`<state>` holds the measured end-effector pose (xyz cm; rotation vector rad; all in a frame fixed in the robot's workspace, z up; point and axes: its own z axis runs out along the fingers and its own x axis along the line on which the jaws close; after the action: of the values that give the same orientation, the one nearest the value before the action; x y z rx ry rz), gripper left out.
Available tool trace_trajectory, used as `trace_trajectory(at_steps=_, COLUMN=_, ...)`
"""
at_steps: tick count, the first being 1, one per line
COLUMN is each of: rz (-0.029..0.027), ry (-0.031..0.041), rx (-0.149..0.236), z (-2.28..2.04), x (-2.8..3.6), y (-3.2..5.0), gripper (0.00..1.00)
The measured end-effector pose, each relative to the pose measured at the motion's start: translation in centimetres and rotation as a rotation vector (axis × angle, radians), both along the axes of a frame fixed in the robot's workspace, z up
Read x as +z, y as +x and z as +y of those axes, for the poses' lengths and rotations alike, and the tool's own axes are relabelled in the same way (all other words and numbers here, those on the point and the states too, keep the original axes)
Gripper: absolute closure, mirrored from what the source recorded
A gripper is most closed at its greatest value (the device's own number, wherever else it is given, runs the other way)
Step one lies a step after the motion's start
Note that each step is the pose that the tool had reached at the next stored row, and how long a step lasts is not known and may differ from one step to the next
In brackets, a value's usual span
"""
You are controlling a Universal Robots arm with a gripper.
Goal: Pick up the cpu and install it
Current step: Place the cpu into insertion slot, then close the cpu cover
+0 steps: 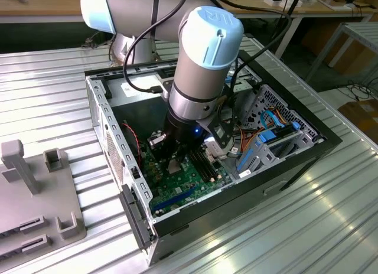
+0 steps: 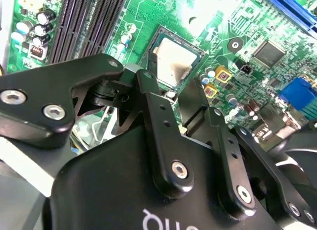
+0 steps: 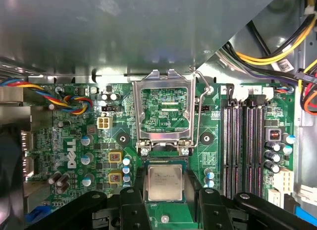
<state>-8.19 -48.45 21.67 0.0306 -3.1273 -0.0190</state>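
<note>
Looking down into the open case [image 1: 109,132], which sat around the middle of the bench [image 1: 307,227], the end effector [image 3: 169,194] was right over the motherboard [image 3: 99,155]. Its fingers [image 3: 132,206] were spread apart, one on each side of the cpu [image 3: 164,183]. They were only about the chip's width apart, so I'd call it clamped on the chip, not just straddling it. The cpu was lying metal face up in the socket [image 2: 149,49], just beside the hinge end of the load plate [image 3: 137,111]. That plate stood flipped open, with the lever wire [image 3: 199,111] swung up alongside it. So it read to me as the seating part of the job.

My take on doing this bit well was zero downward force: the chip should sit by its own weight, since socket pins bend if you look at them wrong. It had to be flush on all four sides with no corner riding on the frame. In the second wrist view it looked square to the frame, though the near edge was hidden behind the fingers, so I couldn't confirm that side. Any motion there wanted to be straight and vertical, no sideways drag. The RAM slots [image 3: 242,145] were close on one side and the little yellow-topped components [image 3: 115,157] close on the other.
</note>
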Motion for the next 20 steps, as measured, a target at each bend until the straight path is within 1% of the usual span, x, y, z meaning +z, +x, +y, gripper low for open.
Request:
trace_trajectory(at_steps=3, rz=0.0006, ry=0.0001, rx=0.000, z=0.00, x=0.32, y=0.00, gripper=0.56)
trace_trajectory(at_steps=7, rz=0.0011, ry=0.0000, rx=0.000, z=0.00, x=0.81, y=0.00, gripper=0.82)
trace_trajectory(at_steps=8, rz=0.0012, ry=0.0003, rx=0.000, z=0.01, x=0.81, y=0.00, gripper=0.88)
trace_trajectory(at_steps=9, rz=0.0012, ry=0.0004, rx=0.000, z=0.01, x=0.81, y=0.00, gripper=0.89)
trace_trajectory(at_steps=13, rz=0.0017, ry=0.0001, rx=0.000, z=0.00, x=0.84, y=0.00, gripper=0.89)
trace_trajectory(at_steps=15, rz=0.0059, ry=0.0001, rx=0.000, z=0.00, x=1.01, y=0.00, gripper=0.89)
trace_trajectory(at_steps=20, rz=0.0063, ry=0.0001, rx=0.000, z=0.00, x=1.03, y=0.00, gripper=0.89)
